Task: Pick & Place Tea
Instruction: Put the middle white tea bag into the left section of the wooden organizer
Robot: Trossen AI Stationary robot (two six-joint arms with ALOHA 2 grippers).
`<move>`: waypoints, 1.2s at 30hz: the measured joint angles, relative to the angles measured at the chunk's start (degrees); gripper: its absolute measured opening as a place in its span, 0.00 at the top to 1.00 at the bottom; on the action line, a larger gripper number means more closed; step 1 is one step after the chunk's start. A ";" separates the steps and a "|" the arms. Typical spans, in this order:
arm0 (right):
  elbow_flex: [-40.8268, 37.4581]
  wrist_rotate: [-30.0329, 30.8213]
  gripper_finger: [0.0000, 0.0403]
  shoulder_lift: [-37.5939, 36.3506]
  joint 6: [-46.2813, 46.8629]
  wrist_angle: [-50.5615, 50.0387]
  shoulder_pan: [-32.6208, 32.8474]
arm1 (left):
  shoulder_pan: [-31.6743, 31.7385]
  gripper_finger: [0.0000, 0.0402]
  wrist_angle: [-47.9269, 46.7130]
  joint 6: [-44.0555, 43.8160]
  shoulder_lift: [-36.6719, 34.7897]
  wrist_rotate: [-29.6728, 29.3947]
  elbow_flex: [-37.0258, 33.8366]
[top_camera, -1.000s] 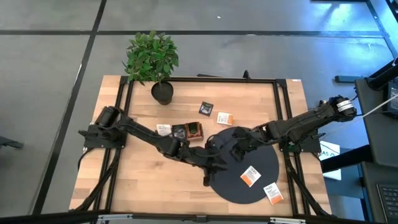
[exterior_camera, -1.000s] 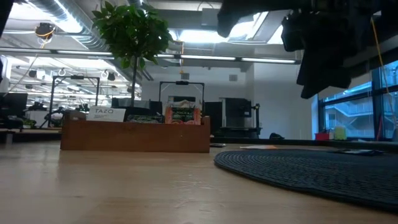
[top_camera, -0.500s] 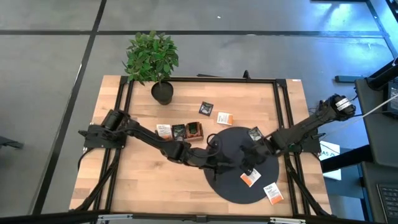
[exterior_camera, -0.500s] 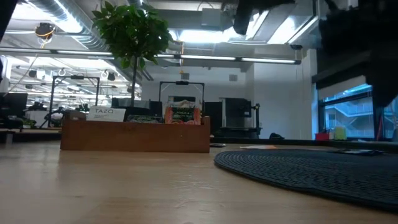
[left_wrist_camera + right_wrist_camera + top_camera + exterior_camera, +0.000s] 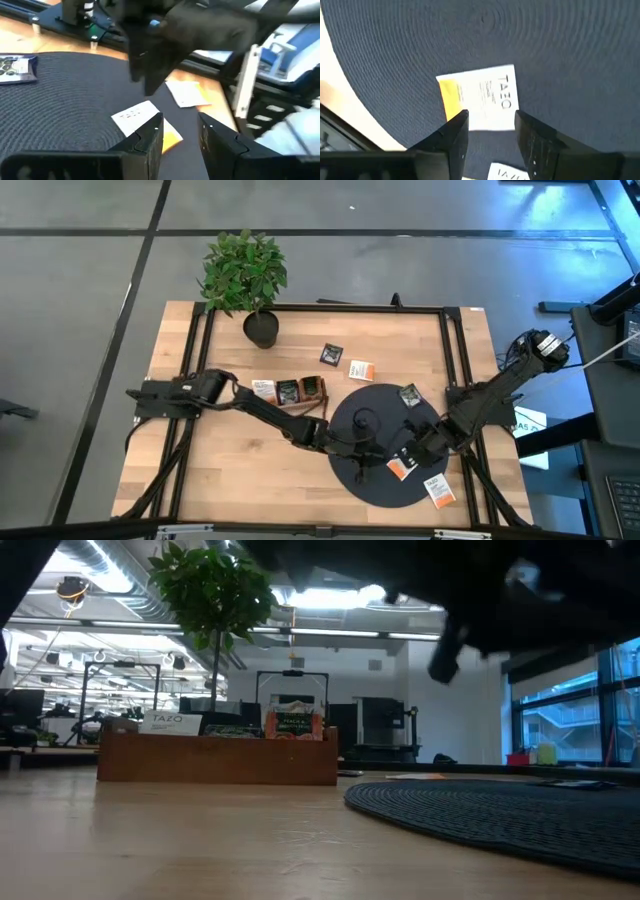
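Observation:
A white and orange tea sachet lies flat on the black round mat, toward its near right part. My right gripper hangs open just above the sachet and points steeply down. My left gripper is also open. It reaches in almost level from the table's left, and the sachet shows just past its fingertips. In the high view the two grippers stand close together over the mat. Neither has anything between its fingers.
A second white and orange sachet lies at the mat's near right rim. A dark sachet lies on the mat's far right part. Two more sachets lie on the wood beyond it. The wooden tray and a potted plant stand at the far left.
My left gripper has gone toward the table's right edge and down, over the mat toward the white and orange sachet. My right gripper has swung toward the near edge, rolling its wrist, and now stands over the same sachet. No sachet has moved.

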 joint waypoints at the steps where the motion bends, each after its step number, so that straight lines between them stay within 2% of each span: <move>1: 0.00 0.04 0.60 0.00 1.28 0.00 0.80 | 0.00 0.72 0.01 0.20 1.22 -0.73 1.00; 6: -0.40 0.44 0.60 0.03 8.46 0.29 5.22 | 0.32 0.72 0.14 -0.36 7.33 -1.75 6.48; 9: -0.42 2.86 0.60 0.04 12.48 0.45 7.34 | 0.52 0.72 -0.34 -2.29 11.34 -0.40 9.50; 13: -0.42 6.03 0.60 0.04 17.27 0.60 8.64 | 0.66 0.72 -1.38 -2.63 14.65 0.83 13.00; 17: -0.42 6.77 0.60 0.04 18.21 1.31 8.80 | 0.68 0.72 -4.20 -1.61 16.82 0.76 15.08; 25: -0.44 8.26 0.60 2.09 21.19 2.19 8.69 | 1.10 0.72 -10.60 -0.62 16.92 -2.93 15.30; 29: -0.44 8.26 0.60 4.05 21.77 3.17 8.69 | 1.25 0.72 -12.26 -0.62 16.77 -2.94 15.39; 33: -0.44 7.69 0.60 7.43 28.14 3.65 8.67 | 1.20 0.72 -14.29 -0.57 16.61 -3.10 15.48; 36: -0.44 7.76 0.60 10.34 28.64 3.61 8.67 | 1.20 0.72 -14.65 -0.55 16.61 -2.98 15.50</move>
